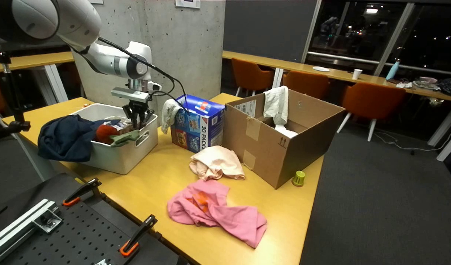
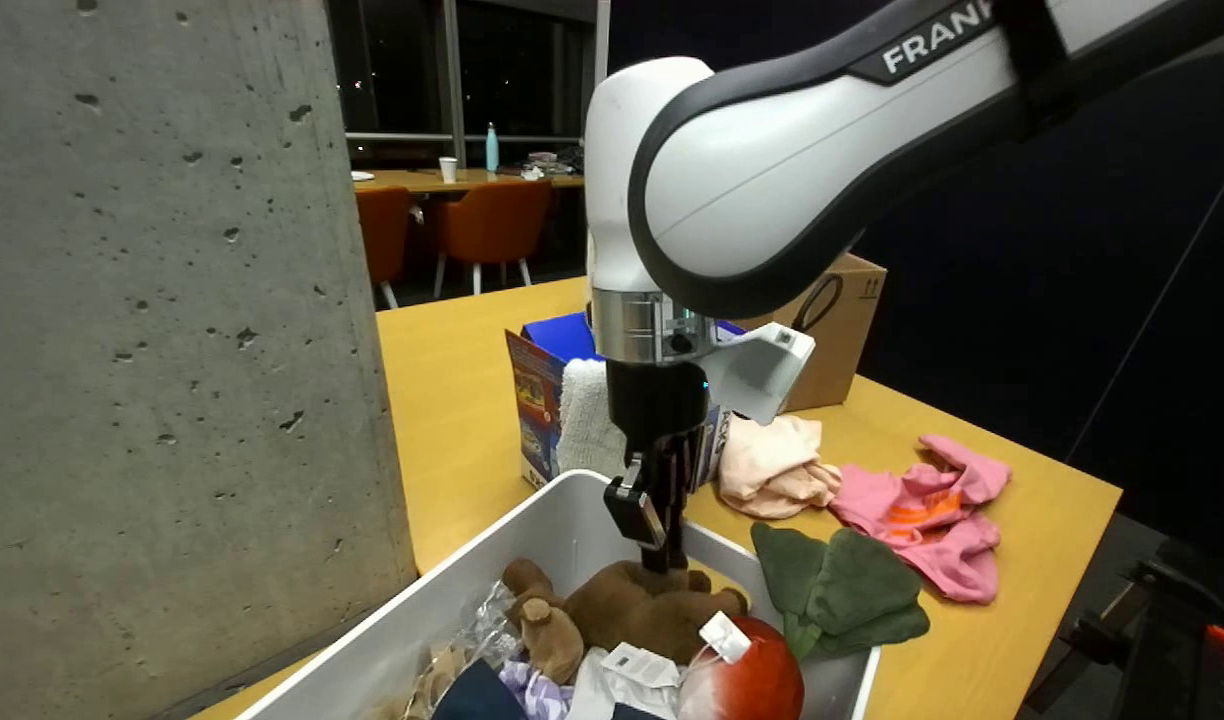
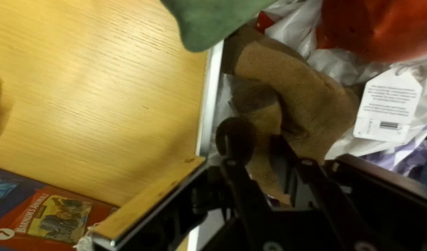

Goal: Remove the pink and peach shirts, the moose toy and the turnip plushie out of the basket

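Closest in the wrist view, the gripper (image 3: 255,148) points down at the moose toy (image 3: 314,101), which lies in the basket (image 3: 209,97) just below, brown plush between the fingers, though whether they pinch it I cannot tell.

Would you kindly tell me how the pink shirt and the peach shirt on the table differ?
The pink shirt shows an orange print, while no print shows on the peach shirt. The pink shirt sprawls, while the peach shirt is bunched compactly. The peach shirt lies nearer the blue carton than the pink shirt. Both lie rumpled on the table, outside the basket.
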Robot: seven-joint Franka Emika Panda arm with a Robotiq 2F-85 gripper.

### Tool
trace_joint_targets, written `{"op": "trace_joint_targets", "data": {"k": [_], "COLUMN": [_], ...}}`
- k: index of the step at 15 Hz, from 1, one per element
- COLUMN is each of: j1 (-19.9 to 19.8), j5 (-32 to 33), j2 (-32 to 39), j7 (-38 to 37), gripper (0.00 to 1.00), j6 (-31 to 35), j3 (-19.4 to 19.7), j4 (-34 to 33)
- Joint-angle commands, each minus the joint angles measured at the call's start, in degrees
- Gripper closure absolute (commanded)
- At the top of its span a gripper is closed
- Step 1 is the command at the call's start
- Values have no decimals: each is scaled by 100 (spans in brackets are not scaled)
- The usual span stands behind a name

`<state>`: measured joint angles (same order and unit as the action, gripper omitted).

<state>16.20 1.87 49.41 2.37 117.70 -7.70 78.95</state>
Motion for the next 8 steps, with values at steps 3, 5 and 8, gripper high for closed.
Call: {"op": "trace_joint_targets", "data": {"k": [3, 5, 8], "j1": [186, 199, 280], "j5": [120, 105, 145], "j2": [-84, -78, 24], "j7": [-274, -306, -345], "gripper": [100, 84, 60], "j6": [-101, -105, -181], "j3": [25, 17, 23], "j4": [42, 43, -76]}}
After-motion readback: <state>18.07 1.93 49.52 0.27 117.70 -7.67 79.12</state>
